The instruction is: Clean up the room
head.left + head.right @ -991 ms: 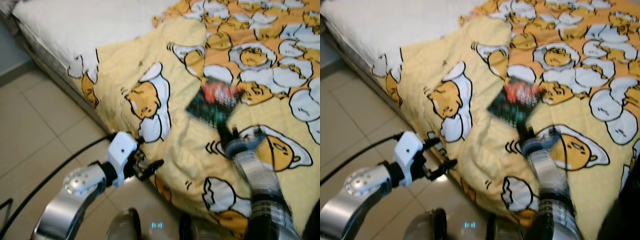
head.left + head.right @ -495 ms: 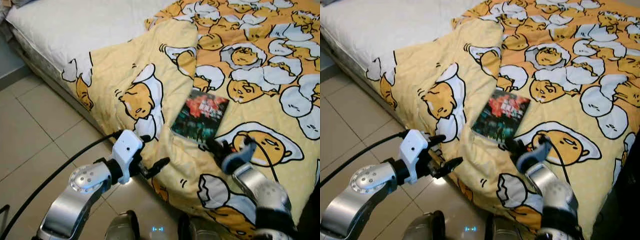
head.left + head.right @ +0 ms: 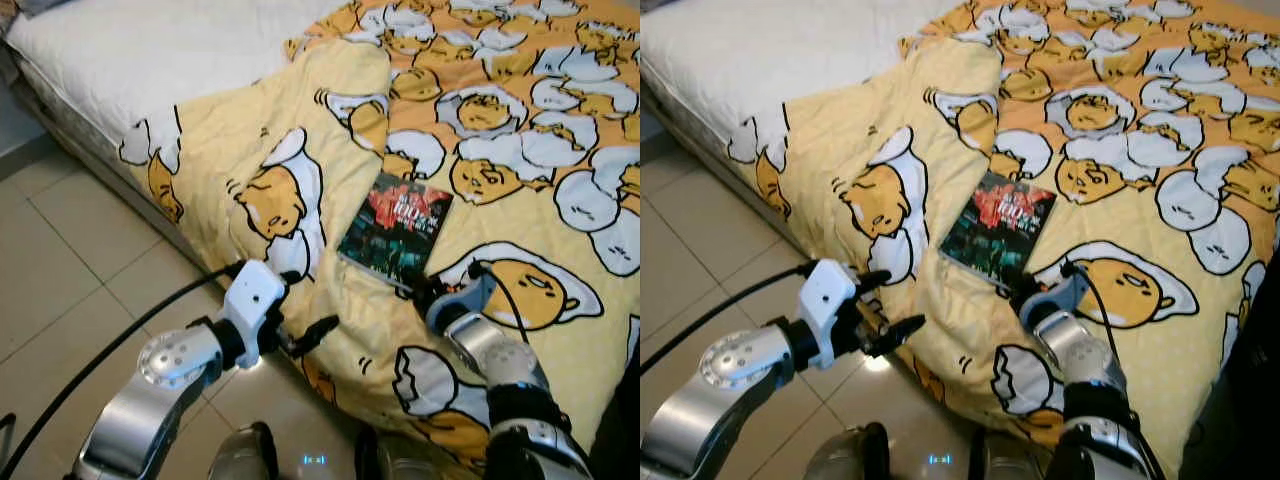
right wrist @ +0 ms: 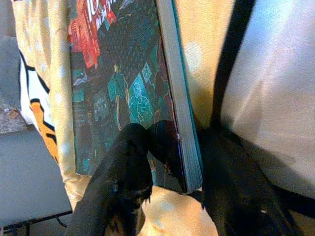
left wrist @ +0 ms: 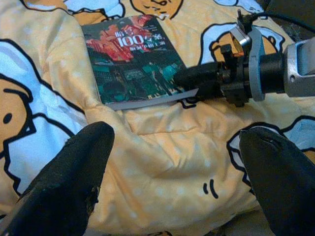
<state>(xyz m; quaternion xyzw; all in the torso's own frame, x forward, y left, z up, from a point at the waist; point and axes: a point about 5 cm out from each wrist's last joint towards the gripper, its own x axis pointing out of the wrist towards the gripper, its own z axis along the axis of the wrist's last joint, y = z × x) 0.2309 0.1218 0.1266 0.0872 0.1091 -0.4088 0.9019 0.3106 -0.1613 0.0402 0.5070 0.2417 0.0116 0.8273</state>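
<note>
Right tool [image 3: 412, 287] now astride the book's edge, earlier just short; left tool [image 3: 305, 307] wide.

Two silver, rounded metal arms. Left arm [image 3: 150, 400]: round joint cap ringed with small screws, black collar, white boxy wrist housing, black cable trailing off. Left gripper [image 3: 310, 305]: two long black fingers, matte, blunt-tipped. Right arm [image 3: 500, 370]: silver forearm, black band, grey-blue wrist bracket, thin black cable looped over it.
</note>
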